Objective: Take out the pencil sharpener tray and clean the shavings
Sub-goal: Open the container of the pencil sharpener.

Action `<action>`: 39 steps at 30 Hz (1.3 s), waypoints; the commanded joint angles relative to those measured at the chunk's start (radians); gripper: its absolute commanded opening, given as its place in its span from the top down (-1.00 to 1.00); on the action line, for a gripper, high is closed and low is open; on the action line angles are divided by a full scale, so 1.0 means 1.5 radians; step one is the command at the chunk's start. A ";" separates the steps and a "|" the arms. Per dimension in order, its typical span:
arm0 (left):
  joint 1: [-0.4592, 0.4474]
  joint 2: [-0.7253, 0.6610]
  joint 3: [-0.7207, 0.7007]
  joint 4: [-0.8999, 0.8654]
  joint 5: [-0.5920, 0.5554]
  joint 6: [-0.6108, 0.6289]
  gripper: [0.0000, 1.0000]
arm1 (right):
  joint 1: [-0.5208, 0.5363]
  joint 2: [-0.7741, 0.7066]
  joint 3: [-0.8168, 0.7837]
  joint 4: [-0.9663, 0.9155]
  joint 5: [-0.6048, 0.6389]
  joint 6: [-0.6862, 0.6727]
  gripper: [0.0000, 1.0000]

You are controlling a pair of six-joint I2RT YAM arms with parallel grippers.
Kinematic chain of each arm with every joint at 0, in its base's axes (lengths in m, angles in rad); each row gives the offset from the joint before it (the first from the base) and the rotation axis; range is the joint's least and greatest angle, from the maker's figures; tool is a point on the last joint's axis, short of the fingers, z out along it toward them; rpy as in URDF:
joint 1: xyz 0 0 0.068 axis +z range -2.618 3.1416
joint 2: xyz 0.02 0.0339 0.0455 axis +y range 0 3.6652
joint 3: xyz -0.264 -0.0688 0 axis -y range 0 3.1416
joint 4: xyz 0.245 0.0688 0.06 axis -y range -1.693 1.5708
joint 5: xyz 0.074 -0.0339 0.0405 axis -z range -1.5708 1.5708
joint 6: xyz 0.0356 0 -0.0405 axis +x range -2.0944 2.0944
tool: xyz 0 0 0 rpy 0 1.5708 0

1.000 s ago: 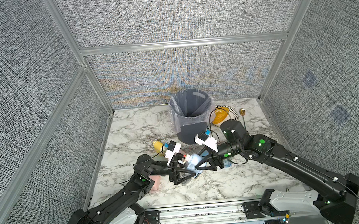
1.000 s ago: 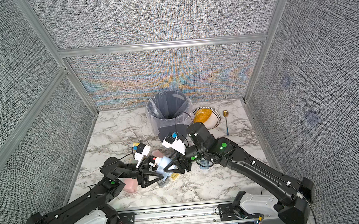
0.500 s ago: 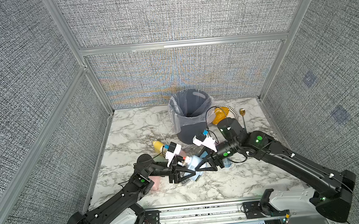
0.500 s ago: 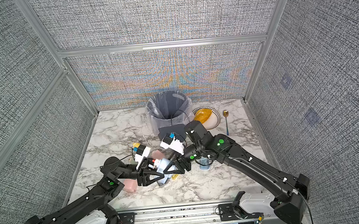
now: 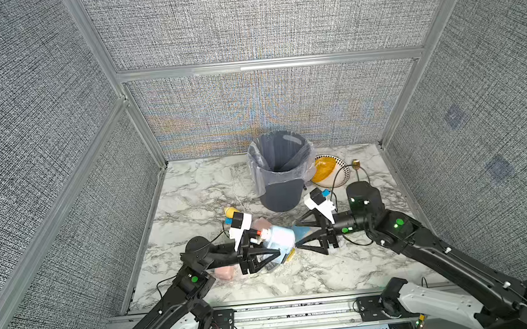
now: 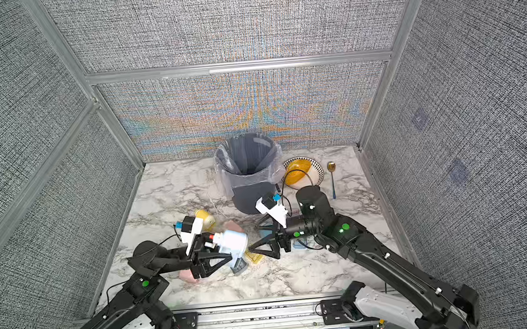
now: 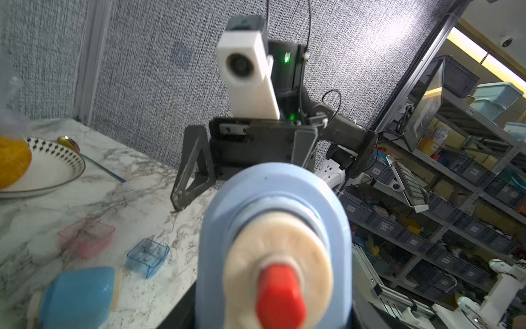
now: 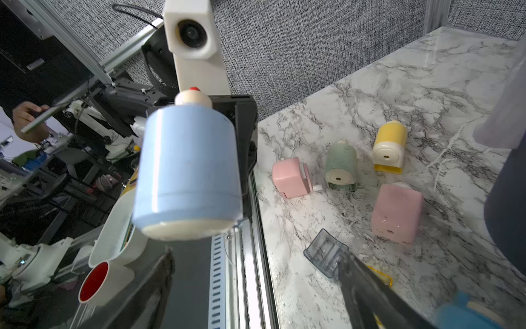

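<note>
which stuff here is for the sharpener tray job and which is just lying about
Job: blue sharpener, held by left gripper; open right gripper; lined bin; loose blue tray.
Lying about for now: plate, spoon, yellow sharpener, green sharpener.

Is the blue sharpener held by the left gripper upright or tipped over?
Tipped: in a top view the blue sharpener lies sideways in the left gripper, red knob toward that arm's wrist.

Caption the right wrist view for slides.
Left gripper holds a blue sharpener; other sharpeners and a grey tray on marble.
</note>
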 commanded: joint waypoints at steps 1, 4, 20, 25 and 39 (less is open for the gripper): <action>0.001 -0.011 0.003 0.059 -0.075 0.004 1.00 | 0.001 -0.019 -0.063 0.201 -0.052 0.104 -0.87; 0.001 0.009 0.001 0.138 -0.089 -0.029 1.00 | 0.004 -0.016 -0.116 0.334 -0.083 0.181 -0.87; 0.003 0.090 -0.026 0.333 -0.122 -0.119 1.00 | 0.069 0.065 -0.093 0.491 0.035 0.234 -0.69; 0.003 0.099 -0.028 0.360 -0.111 -0.138 1.00 | 0.069 0.084 -0.082 0.513 0.004 0.255 -0.66; 0.003 0.127 -0.028 0.393 -0.104 -0.150 1.00 | 0.081 0.104 -0.062 0.486 -0.037 0.247 -0.25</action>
